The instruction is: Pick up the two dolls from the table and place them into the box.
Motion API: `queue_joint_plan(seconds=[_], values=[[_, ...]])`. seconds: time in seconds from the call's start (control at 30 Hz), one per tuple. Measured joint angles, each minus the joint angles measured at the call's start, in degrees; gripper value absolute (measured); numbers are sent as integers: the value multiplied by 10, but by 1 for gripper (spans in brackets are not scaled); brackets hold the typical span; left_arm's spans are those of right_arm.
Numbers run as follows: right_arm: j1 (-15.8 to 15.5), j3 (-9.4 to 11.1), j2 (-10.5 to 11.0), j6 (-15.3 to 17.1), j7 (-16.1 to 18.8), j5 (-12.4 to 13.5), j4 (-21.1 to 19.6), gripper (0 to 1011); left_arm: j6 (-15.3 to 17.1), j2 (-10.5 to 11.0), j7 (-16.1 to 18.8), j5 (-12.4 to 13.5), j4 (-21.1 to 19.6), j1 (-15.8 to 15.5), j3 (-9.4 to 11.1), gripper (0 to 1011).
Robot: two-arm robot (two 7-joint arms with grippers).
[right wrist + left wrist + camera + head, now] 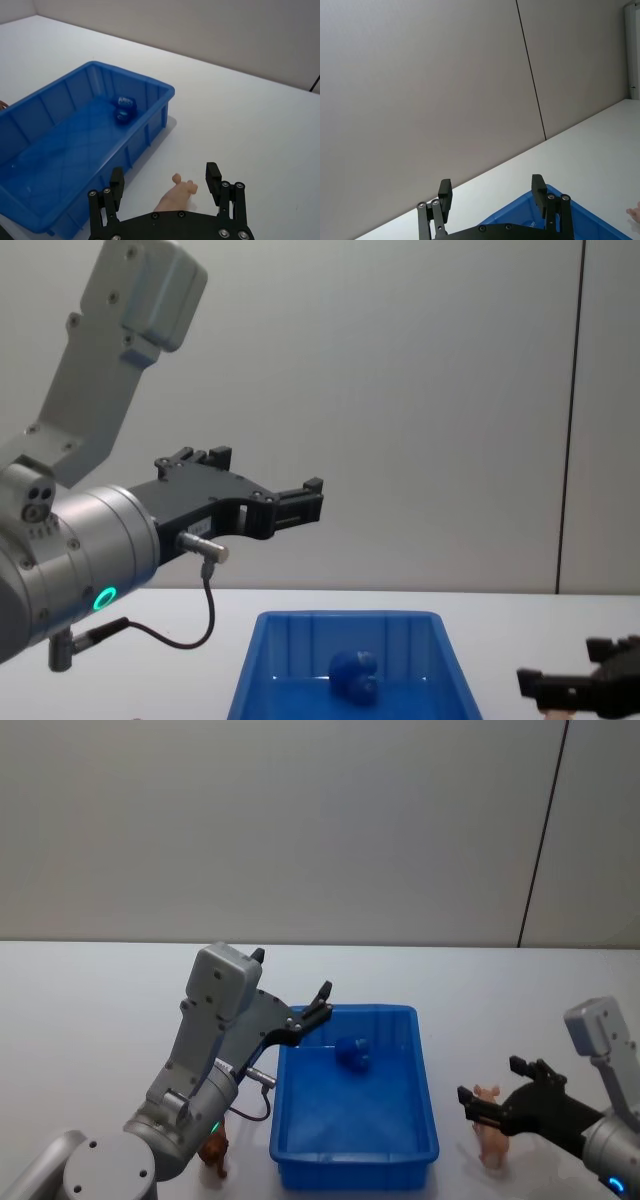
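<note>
The deep-blue plush doll (pixel 352 1055) (pixel 125 109) (pixel 353 676) lies inside the blue box (pixel 427 1140) (pixel 150 87) (pixel 345 620), toward its far end. A pale pinkish-tan animal doll (pixel 492 1140) (pixel 179 194) stands on the white table (pixel 90 1020) right of the box. My right gripper (pixel 490 1082) (pixel 164 176) (pixel 580 682) is open just over it, one finger on each side of its head, not closed on it. My left gripper (pixel 315 1005) (pixel 491 187) is open and empty, raised above the box's far left rim.
A small brown animal toy (pixel 215 1153) stands on the table by the box's near left corner, under my left arm. A grey wall runs behind the table. Bare tabletop lies beyond the box and to its right.
</note>
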Motion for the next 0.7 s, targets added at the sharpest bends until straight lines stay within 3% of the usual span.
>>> queue_joint_plan(seconds=[0.7], values=[[-12,-14,-5,40,-4,-5,22,1003,0,0,0,0,0,0,0,1001]])
